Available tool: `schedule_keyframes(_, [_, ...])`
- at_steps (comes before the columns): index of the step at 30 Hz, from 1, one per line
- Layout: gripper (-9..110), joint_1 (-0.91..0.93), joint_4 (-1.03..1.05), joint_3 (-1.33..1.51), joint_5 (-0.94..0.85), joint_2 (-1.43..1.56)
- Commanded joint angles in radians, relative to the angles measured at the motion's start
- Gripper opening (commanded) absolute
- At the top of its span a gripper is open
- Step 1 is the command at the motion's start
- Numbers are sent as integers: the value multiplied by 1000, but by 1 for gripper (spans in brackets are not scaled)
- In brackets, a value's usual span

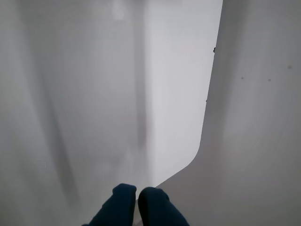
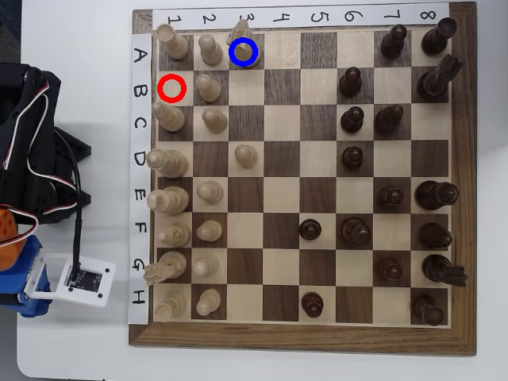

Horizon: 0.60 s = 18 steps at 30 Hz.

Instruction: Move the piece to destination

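In the overhead view a pale cream knight [image 2: 240, 40] with a jagged head stands on the dark square marked with a blue ring [image 2: 244, 52], in row A, column 3. The red-ringed light square [image 2: 172, 88] in row B, column 1 is bare. A second pale knight [image 2: 159, 271] stands in row G, column 1. My arm [image 2: 32, 159] rests on the white table left of the board, away from all pieces. In the wrist view my gripper [image 1: 137, 197] shows two dark blue fingertips pressed together with nothing between them, over a plain white surface.
The wooden chessboard [image 2: 464, 190] holds pale pieces on its left columns and dark pieces on the right. A lone pale pawn [image 2: 246, 155] stands in row D, column 3. The white camera mount [image 2: 83, 278] and cables lie beside the board's left edge.
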Motion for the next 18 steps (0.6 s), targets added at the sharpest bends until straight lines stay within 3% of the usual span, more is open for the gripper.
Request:
schedule_keyframes(1, [0, 15, 11, -32, 6, 58])
schedule_keyframes(18, [0, 8, 11, -32, -3, 58])
